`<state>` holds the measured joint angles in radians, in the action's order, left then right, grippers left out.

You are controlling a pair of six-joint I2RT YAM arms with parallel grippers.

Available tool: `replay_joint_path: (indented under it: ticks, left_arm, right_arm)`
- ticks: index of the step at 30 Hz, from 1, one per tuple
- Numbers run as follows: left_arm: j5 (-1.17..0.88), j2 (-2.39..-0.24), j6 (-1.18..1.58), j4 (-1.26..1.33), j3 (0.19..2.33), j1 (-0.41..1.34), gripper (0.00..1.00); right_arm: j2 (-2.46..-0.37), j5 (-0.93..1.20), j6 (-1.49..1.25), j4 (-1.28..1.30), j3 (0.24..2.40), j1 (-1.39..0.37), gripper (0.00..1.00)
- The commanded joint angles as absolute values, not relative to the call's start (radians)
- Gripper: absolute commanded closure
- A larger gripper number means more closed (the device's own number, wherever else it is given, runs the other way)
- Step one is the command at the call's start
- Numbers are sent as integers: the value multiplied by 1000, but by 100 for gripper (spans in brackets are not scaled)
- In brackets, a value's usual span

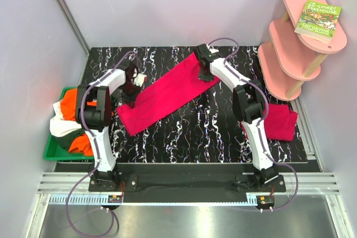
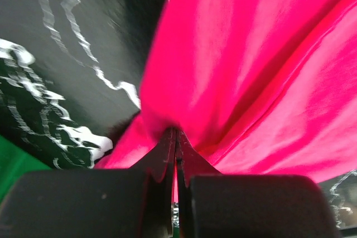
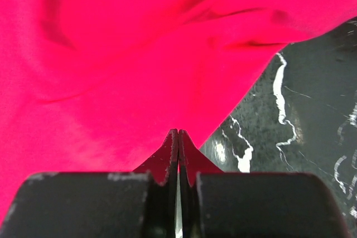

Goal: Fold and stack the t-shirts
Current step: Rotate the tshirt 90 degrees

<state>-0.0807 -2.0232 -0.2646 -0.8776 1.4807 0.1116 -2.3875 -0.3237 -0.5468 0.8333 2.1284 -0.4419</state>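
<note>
Holds a crimson t-shirt (image 1: pixel 167 93) flat and diagonal on the worktop (image 1: pixel 195 132), between both arms. Pinches one end in the left end effector (image 2: pixel 176 137) and the other in the right end effector (image 3: pixel 178 137), jaws closed on cloth. Has a folded crimson t-shirt (image 1: pixel 279 122) right of the right end effector, and orange and white t-shirts (image 1: pixel 67 124) in a green tray (image 1: pixel 53 151) left of the left one.

Top view: bright, even, diffuse light; shadows faint; walls (image 1: pixel 167 4) washed pale; glare strip along the rail (image 1: pixel 167 199).
Left wrist: table (image 2: pixel 72 54) up-left of the gripper (image 2: pixel 176 133) smeared by blur.
Both wrists: shirt (image 3: pixel 111 82) oversaturated, folds soft; fingers (image 3: pixel 166 163) dark, out of focus.
</note>
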Motion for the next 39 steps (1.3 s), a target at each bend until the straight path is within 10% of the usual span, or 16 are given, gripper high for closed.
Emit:
replay_joint_path:
  ticks: [1, 39]
  left_arm:
    - [-35, -2023, -322, -917, 1439, 135, 100]
    - [-301, -2013, -345, -1230, 1439, 629, 100]
  right_arm:
    - [-2453, -327, -542, 861, 2203, -428, 100]
    - [-2717, 51, -514, 1077, 2660, -367, 98]
